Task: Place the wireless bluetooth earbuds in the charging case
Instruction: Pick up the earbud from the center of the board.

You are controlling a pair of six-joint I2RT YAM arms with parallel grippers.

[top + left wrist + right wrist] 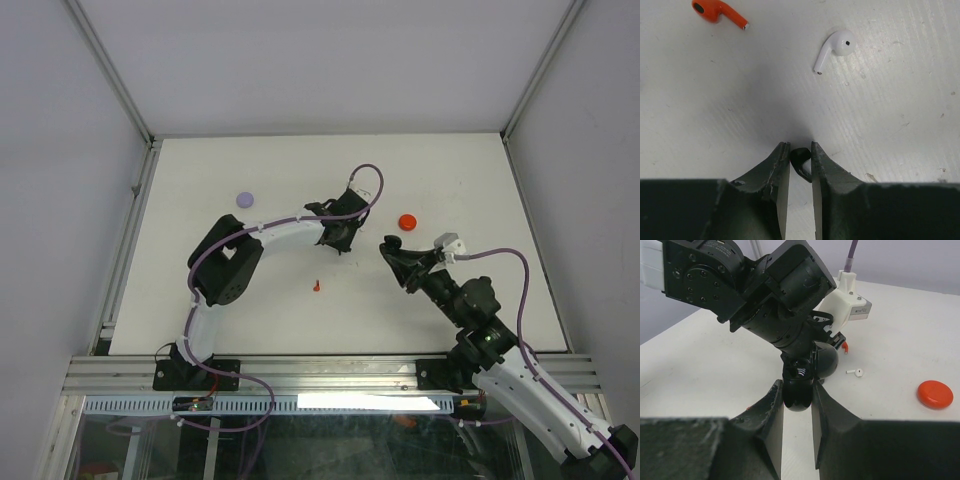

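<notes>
My left gripper (800, 148) is shut on a black earbud (801, 161) just above the white table, near the table's middle (338, 243). A white earbud (836, 46) and a red earbud (717, 11) lie loose on the table beyond its tips. My right gripper (798, 386) is shut on a black charging case (799, 396) whose lid stands open, held close beside the left wrist (392, 250). The case's inside is mostly dark and hard to read.
A red round case (407, 221) lies right of centre and a lavender one (245, 199) at the back left. Another red earbud (317, 288) lies nearer the front. The table's raised rim (150, 180) runs along the left.
</notes>
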